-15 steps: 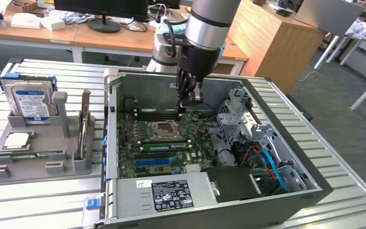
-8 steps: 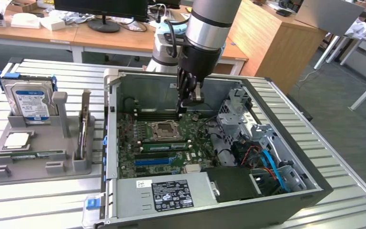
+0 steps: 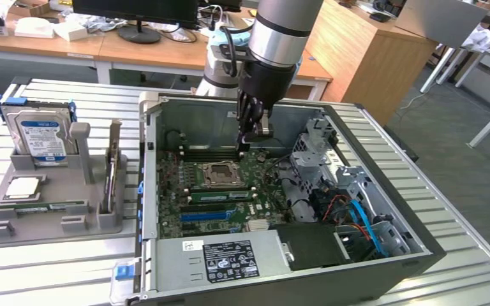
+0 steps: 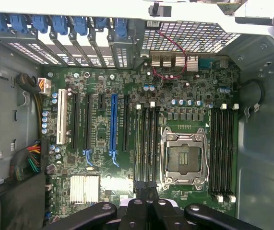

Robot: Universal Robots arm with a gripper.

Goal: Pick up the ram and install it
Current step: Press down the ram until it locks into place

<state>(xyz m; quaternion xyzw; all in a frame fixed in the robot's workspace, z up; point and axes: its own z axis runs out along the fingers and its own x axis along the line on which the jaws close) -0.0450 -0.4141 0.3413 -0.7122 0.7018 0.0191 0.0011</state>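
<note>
Ram, long thin green circuit-board stick (image 3: 39, 208), lies flat in a slot of the grey plastic parts tray (image 3: 49, 231) on the slatted metal desk (image 3: 58, 271), at the exterior view's left. Black robot hand (image 3: 254, 141), fingers pressed together, hangs inside the open grey computer case (image 3: 381, 213) over the green motherboard (image 3: 177, 204), well apart from the ram.

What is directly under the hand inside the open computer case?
Under the shut hand lies the motherboard: black memory slots beside the empty CPU socket. The hand's own body covers the slots' near ends, and it holds nothing.
</note>
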